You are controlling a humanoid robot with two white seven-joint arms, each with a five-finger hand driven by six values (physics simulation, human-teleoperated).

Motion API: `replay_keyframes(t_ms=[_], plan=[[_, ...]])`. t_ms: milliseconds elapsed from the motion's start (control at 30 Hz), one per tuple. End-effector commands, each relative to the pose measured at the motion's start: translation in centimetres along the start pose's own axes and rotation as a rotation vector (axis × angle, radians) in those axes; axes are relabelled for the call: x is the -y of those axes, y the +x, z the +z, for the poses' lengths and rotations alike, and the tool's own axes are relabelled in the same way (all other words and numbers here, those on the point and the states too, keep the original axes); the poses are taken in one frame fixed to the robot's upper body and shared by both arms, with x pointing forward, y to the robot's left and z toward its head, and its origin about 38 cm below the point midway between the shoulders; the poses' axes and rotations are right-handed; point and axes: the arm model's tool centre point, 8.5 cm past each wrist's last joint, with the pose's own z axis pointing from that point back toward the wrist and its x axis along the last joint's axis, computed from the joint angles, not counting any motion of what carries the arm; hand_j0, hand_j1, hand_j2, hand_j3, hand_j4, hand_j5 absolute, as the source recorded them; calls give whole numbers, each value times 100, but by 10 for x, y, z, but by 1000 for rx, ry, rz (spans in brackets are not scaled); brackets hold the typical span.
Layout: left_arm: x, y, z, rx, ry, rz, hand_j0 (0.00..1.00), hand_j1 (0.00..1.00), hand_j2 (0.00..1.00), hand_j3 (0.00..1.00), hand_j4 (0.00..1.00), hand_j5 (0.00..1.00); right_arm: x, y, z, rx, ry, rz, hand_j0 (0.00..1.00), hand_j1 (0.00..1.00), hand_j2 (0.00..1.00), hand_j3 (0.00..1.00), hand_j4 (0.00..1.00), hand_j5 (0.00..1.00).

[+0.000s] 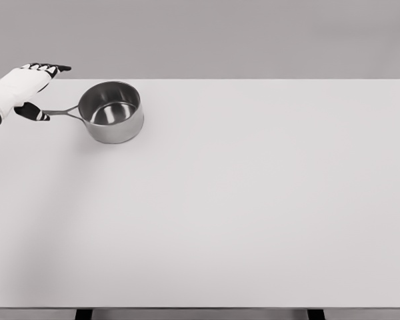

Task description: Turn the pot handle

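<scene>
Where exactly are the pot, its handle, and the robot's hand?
pot [111,112], head view, steel bowl's inside.
handle [61,112], head view, middle of thin bar.
left hand [23,85], head view, white back of hand.

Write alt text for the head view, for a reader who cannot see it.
A robot hand, the left one, reaches in from the left edge toward the end of a steel pot's handle, fingers extended and thumb beside the handle tip. The pot stands upright and empty at the far left of a white table. The right arm is out of view.
</scene>
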Motion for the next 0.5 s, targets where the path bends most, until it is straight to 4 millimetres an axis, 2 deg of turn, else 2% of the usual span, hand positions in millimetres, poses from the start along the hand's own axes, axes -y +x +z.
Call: replay_keyframes(t_ms=[0, 467], plan=[[0, 0, -1, 0, 0, 2, 100, 100, 100, 100, 100, 100, 0, 0, 0, 1, 0, 0, 100, 100, 100, 100, 100, 100], [4, -1, -11, -3, -4, 7, 100, 100, 100, 100, 100, 100, 0, 0, 0, 1, 0, 0, 100, 100, 100, 100, 100, 100]])
